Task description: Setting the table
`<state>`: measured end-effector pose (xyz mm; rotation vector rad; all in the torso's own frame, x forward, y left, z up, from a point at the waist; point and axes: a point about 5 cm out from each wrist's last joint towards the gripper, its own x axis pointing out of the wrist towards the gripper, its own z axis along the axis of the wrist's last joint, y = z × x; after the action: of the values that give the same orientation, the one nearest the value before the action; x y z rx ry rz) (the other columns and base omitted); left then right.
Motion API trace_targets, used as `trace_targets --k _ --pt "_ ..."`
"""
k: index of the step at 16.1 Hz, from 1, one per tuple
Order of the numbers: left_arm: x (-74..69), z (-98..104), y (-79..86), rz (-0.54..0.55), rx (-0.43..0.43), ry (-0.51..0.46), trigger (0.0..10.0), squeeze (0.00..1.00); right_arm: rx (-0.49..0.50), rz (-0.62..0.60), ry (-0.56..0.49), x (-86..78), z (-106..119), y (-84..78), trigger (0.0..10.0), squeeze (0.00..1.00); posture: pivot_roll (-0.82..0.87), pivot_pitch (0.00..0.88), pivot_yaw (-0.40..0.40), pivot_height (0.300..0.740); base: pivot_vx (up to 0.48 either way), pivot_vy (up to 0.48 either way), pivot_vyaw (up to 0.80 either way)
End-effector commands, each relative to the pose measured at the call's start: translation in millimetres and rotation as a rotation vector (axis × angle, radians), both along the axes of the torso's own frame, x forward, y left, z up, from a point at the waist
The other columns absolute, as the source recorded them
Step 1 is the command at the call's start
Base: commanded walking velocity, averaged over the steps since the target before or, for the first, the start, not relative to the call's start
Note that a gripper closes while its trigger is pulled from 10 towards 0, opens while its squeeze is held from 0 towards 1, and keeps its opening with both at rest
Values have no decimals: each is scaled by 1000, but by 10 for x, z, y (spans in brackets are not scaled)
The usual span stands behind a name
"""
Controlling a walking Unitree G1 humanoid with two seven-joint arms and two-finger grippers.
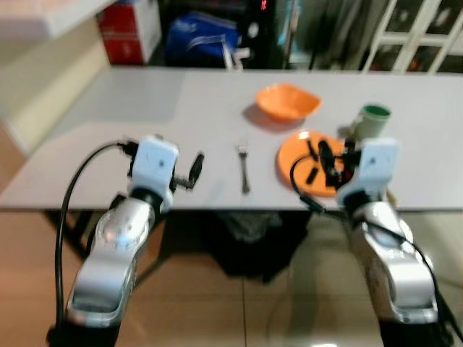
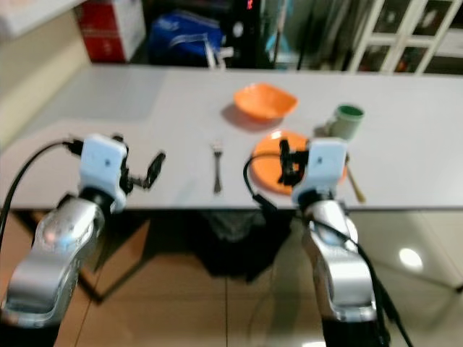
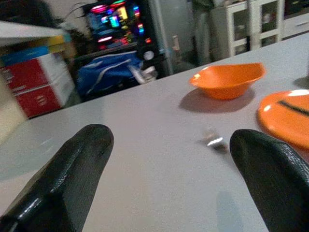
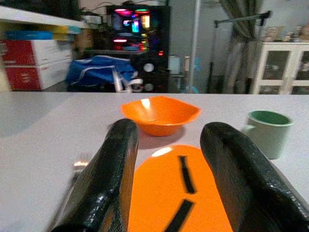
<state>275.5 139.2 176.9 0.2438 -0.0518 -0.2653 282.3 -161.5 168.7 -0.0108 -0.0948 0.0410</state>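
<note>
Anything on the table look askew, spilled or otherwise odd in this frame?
Nothing stands out. The fork, plate, bowl and mug sit apart and upright on the table, with no spill visible.

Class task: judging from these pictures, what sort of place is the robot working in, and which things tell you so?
Probably a lived-in home room used for dining: a long grey table set with an orange plate, orange bowl, fork and green mug, with white cabinets and a lit computer behind.
</note>
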Motion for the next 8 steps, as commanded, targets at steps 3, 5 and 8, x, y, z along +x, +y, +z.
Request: trace_targets --k 3,5,8 --pt "22 34 -150 -65 -13 -15 10000 0 13 -69 5 12 55 -156 10000 0 -36 0 16 740 346 0 0" --pt "29 29 -166 -70 -13 -16 10000 0 -16 -64 3 34 68 -180 10000 0 -37 0 14 740 347 0 -609" --pt "27 29 -200 -79 -19 -18 10000 0 -32 -76 -9 81 129 -270 10000 0 -38 0 13 740 349 0 -446"
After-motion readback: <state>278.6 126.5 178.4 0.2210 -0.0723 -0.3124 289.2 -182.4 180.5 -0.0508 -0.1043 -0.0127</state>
